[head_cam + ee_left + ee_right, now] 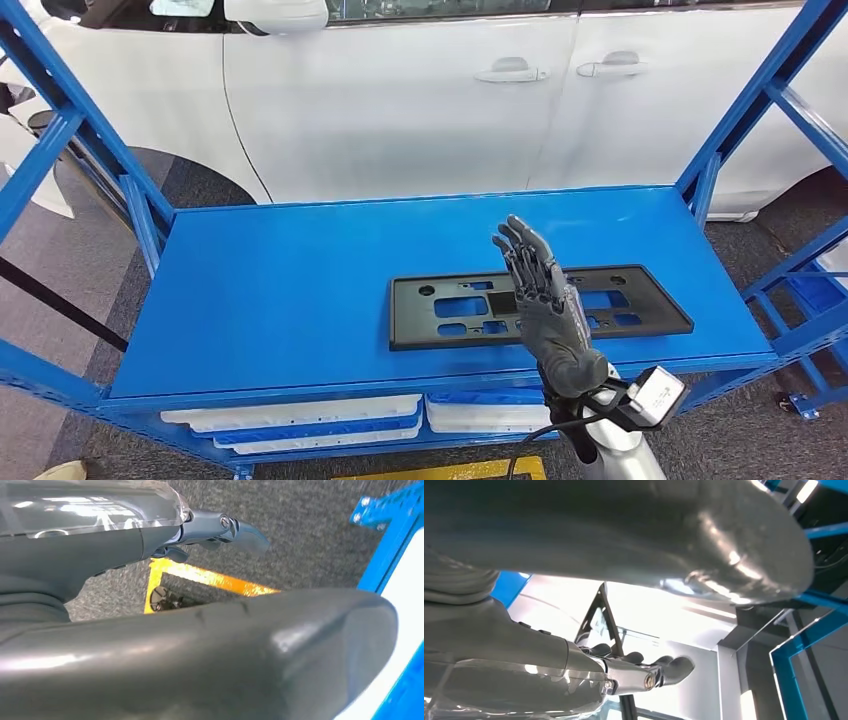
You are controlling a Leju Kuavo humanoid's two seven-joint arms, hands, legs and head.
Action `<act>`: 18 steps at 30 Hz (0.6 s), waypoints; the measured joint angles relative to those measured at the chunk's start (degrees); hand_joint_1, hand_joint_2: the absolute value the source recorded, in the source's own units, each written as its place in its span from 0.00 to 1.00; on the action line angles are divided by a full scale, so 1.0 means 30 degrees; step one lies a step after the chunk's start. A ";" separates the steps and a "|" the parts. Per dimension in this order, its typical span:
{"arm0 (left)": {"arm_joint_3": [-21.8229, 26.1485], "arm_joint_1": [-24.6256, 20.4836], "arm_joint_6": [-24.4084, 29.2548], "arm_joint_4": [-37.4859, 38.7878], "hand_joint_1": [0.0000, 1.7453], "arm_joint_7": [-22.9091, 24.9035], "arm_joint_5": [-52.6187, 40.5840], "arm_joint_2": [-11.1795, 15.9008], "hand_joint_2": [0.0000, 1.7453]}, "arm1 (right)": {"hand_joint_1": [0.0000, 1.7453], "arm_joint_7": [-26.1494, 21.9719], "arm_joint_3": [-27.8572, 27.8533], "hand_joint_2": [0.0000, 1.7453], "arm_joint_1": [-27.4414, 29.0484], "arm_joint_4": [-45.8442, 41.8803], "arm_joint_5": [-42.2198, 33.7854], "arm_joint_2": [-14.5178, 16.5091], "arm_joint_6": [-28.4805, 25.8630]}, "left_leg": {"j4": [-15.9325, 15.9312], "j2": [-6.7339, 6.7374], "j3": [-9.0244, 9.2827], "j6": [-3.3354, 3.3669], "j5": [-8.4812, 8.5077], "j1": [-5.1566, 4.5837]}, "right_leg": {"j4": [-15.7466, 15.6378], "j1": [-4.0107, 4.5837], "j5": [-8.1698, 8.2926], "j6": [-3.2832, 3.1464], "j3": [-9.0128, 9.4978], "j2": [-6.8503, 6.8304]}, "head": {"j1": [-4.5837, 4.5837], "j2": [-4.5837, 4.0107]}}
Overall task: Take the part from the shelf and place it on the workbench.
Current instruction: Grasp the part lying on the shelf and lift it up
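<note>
Right hand (548, 300) raised, fingers straight and apart, holding nothing, over the black part (450, 310) lying flat on the blue shelf (300, 270); left hand (220, 530) empty above grey carpet (300, 535); white car (420, 90) behind.

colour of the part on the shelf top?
Black: a flat plate with cut-outs on the blue shelf. Head view shows it best.

A blue metal shelf board (280, 290) carries one flat black plastic plate with cut-outs (620, 300), lying near its front edge, right of centre
</note>
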 joint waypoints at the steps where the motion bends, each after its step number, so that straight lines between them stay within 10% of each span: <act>1: 0.0000 0.0000 0.0035 0.0002 0.00 0.0033 -0.0020 0.0013 0.00 | 0.00 0.0053 0.0000 0.00 -0.0017 0.0045 -0.0027 0.0004 -0.0005 | 0.0401 0.0049 -0.0060 -0.0097 -0.0083 0.0007 | -0.0096 -0.0054 0.0018 -0.0084 0.0155 -0.0006 | -0.0006 0.0000; 6: -0.0020 0.0012 0.0333 0.0007 0.00 0.0271 -0.0257 0.0027 0.00 | 0.00 0.0189 0.0000 0.00 -0.0002 0.0504 -0.0164 0.0071 0.0009 | 0.5000 0.0194 -0.2927 -0.0612 -0.2461 0.0289 | -0.0166 -0.0133 -0.0218 -0.0264 0.0344 -0.0038 | -0.0009 0.0000; 11: -0.0038 0.0076 0.0379 0.0007 0.00 0.0321 -0.0308 0.0040 0.00 | 0.00 0.0175 -0.0002 0.00 0.0003 0.0851 -0.0217 0.0139 0.0022 | 0.0705 0.0274 -0.2128 -0.0476 0.0520 0.0335 | -0.0098 -0.0147 -0.0420 -0.0026 0.0596 -0.0010 | -0.0009 0.0000; 16: -0.0044 0.0120 0.0585 0.0007 0.00 0.0527 -0.0299 0.0034 0.00 | 0.00 0.0122 -0.0148 0.00 -0.0224 0.0955 -0.0297 0.0211 0.0058 | -0.0150 0.0340 -0.2014 0.0189 0.1260 0.0339 | 0.0122 -0.0099 -0.0628 0.0506 0.0501 -0.0040 | -0.0007 0.0000; 18: -0.0044 0.0108 0.0680 0.0007 0.00 0.0650 -0.0295 0.0025 0.00 | 0.00 0.0233 -0.0332 0.00 -0.0473 0.0955 -0.0366 0.0217 0.0004 | -0.0253 0.0396 -0.1951 0.0332 0.1406 0.0433 | 0.1529 -0.0142 -0.1508 0.0674 -0.0141 -0.0116 | -0.0007 0.0000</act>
